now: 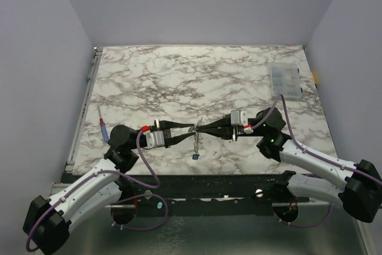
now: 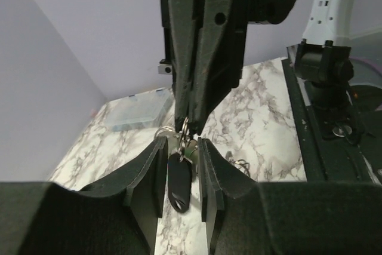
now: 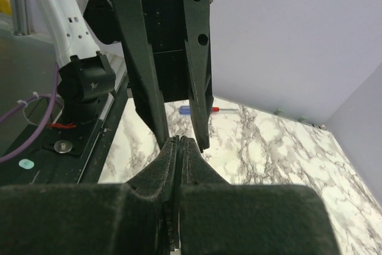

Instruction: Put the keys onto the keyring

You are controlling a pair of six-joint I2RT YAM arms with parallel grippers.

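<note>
Marbled tabletop (image 1: 179, 76) is filling mid-frame, where both arms are meeting. Right gripper (image 3: 178, 141) is pinching the keyring (image 2: 173, 131) tight. Left gripper (image 2: 181, 146) is standing slightly parted around a dangling key (image 2: 179, 180).

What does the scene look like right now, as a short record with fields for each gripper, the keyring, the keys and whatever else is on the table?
left gripper: open, fingers either side of a hanging key, not pinching it
right gripper: shut on the keyring
keyring: pinched at the right fingertips, above mid-table
blue key: hangs below the keyring
green key: cannot make it out
pen-like tool: lying near the table's left edge
clear box: far right of the table
table: marble-patterned top
</note>
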